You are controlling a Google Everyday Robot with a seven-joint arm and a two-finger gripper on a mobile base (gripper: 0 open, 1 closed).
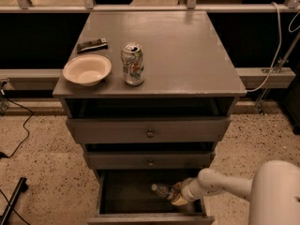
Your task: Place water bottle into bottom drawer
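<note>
The bottom drawer (pixel 129 196) of the grey cabinet is pulled out, showing its dark floor. The water bottle (pixel 162 190) lies on its side inside the drawer, right of the middle, with its white cap pointing left. My gripper (pixel 178 194) reaches into the drawer from the right and is opening at the bottle's base end. The tan fingers (pixel 180 200) are around the bottle low over the drawer floor. My white arm (pixel 220 184) stretches off to the lower right.
A silver soda can (pixel 132 63), a white bowl (pixel 87 70) and a small dark packet (pixel 92 45) stand on the cabinet top. The two upper knobbed drawers (pixel 150 133) are slightly open above the gripper. A black cable (pixel 18 139) runs across the floor at left.
</note>
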